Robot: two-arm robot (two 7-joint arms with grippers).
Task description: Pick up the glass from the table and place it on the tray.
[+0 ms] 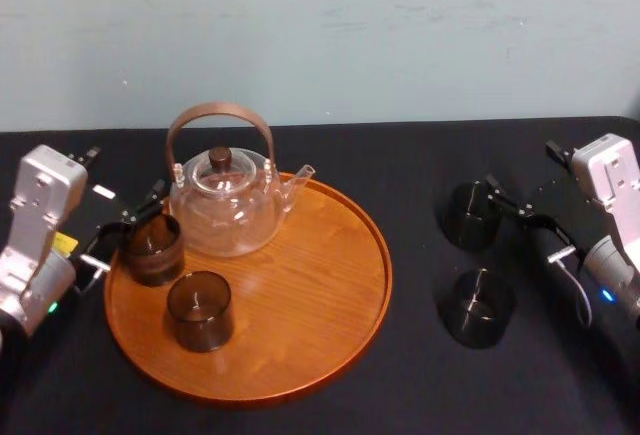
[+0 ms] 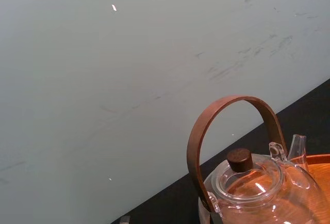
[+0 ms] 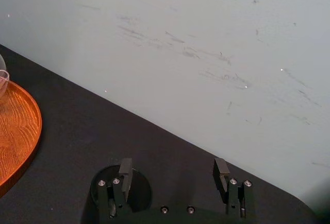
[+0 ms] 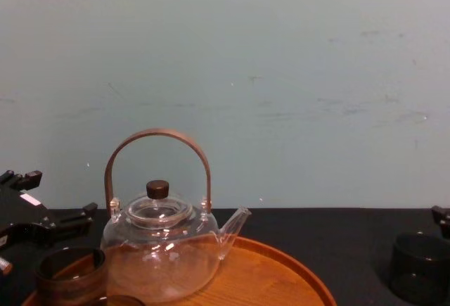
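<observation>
- Sitting on the R side of the black cloth-topped desk (image 1: 420, 375) are two small smoky dark see-through tumblers: the far glass (image 1: 472, 215) and the near glass (image 1: 478, 307). They stand apart from each other and both are well clear of the tray.
- R pincer (image 1: 520, 220) is just beside the far glass, on the side away from the tray. Its fingers are spread wide and hold nothing.
- In the head view its lower finger overlaps the far glass's rim. Touching or just above it: can't tell.
- R wrist view: R pincer (image 3: 172, 166) is open w/ bare desk btwn the fingers. The far glass (image 3: 142, 190) is partly hidden behind one finger and isn't in the gap.
- The large round orange-brown wooden tray (image 1: 330, 285) w/ low rim lies L of centre.
- It carries a clear glass teapot (image 1: 225, 210) w/ arched brown handle and two more dark tumblers, the back tray glass (image 1: 153, 248) and the front tray glass (image 1: 200, 310).
- L pincer (image 1: 130, 225) is at the tray's L edge, released, fingers apart. The back tray glass stands at its tips. Contact w/ either finger: can't tell.
- Chest view: the back tray glass (image 4: 70, 274) is cut off at its base by the frame edge. A dark tumbler (image 4: 420, 267) shows far R on the desk, but far or near one: can't tell.
- L wrist view: the teapot (image 2: 247, 183) is cut off below the lid, w/ a sliver of tray rim (image 2: 319, 158) beside it.
</observation>
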